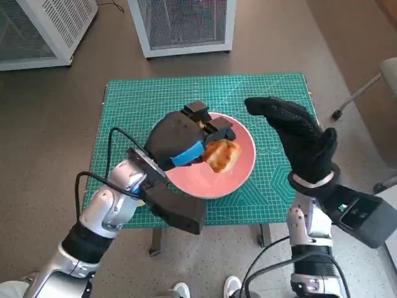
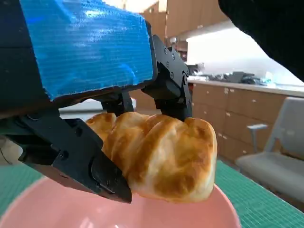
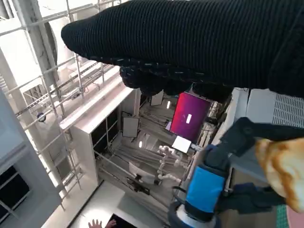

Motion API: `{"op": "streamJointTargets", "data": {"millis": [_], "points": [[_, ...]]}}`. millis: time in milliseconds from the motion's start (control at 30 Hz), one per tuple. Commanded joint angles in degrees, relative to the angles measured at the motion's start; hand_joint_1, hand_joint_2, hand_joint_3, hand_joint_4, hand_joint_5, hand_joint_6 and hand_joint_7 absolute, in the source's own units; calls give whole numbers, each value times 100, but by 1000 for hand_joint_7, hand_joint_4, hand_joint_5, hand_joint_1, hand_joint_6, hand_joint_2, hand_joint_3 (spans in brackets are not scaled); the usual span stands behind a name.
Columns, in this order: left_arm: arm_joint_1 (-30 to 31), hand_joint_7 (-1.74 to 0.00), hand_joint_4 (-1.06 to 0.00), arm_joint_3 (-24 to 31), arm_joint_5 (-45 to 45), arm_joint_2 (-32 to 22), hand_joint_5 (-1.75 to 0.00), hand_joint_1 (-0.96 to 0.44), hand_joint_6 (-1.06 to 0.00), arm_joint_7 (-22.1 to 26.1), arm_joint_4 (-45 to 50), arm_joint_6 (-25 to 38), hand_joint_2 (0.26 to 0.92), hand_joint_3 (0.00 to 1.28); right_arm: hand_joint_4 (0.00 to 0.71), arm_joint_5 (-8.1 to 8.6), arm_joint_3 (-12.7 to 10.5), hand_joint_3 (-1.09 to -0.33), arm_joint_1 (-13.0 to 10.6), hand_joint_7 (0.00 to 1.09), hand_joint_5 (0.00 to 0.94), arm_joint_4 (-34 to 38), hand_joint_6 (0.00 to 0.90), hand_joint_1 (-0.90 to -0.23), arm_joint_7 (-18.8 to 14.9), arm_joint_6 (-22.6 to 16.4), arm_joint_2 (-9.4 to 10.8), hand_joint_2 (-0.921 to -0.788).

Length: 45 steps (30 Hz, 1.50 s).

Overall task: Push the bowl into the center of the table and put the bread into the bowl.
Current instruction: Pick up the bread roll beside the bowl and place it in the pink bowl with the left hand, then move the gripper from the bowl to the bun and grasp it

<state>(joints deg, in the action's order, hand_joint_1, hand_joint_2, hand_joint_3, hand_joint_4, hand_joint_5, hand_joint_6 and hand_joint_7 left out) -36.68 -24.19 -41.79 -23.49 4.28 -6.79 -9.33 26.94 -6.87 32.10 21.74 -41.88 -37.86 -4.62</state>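
Black fingers [image 2: 90,161] of the left hand [image 1: 180,139] grip the bread [image 1: 221,155] just above the pink bowl [image 1: 242,174], mid-surface. Right hand [image 1: 298,136] hovers beside, fingers apart, holding nothing. Next, likely: lower and release.

No readable text, label, brand, number or sign is showing in any view. The green cutting mat [image 1: 273,99] covering the table is carrying pale printed grid lines and markings, but they are too small to read.
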Motion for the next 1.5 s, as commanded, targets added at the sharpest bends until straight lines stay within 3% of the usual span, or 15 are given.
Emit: {"op": "streamJointTargets", "data": {"millis": [33, 67, 133, 267, 633, 933, 1500], "points": [[281, -665, -409, 41, 3, 45, -562, -56, -353, 457, 263, 377, 856, 113, 300, 37, -54, -602, -157, 668, 3, 11, -1, -585, -62, 38, -50, -921], [313, -493, -372, 36, -41, 18, -368, -82, -332, 588, 348, 473, 852, 84, 300, 28, -60, -602, -155, 665, 3, 16, -1, -584, -55, 33, -49, -921], [341, -325, -296, 26, -119, -30, -190, -164, -287, 797, 466, 607, 844, 55, 300, 12, -69, -602, -155, 661, 3, 18, -1, -585, -44, 24, -48, -921], [357, -172, -207, 16, -315, -96, -41, -354, -242, 1131, 674, 835, 843, 28, 303, -26, -80, -602, -144, 656, 5, 33, -1, -584, -21, -1, -40, -921], [741, -95, -151, 372, -254, -246, -1, -460, -208, 1661, 1555, 1246, 836, 7, 305, -126, -29, -604, -131, 653, 5, 8, -1, -578, 61, -5, 14, -921], [1283, -77, -154, 1141, 320, -665, -3, -484, -213, 2265, 2629, 1350, 820, 0, 303, -140, 30, -609, -122, 651, 4, -23, -1, -581, 118, 61, 33, -921], [2185, -65, -182, 2522, 756, -1500, -8, -325, -269, 3409, 4295, 2242, 720, 0, 298, -199, 115, -621, -76, 709, 1, -73, -1, -595, 220, 163, 38, -921]]}}
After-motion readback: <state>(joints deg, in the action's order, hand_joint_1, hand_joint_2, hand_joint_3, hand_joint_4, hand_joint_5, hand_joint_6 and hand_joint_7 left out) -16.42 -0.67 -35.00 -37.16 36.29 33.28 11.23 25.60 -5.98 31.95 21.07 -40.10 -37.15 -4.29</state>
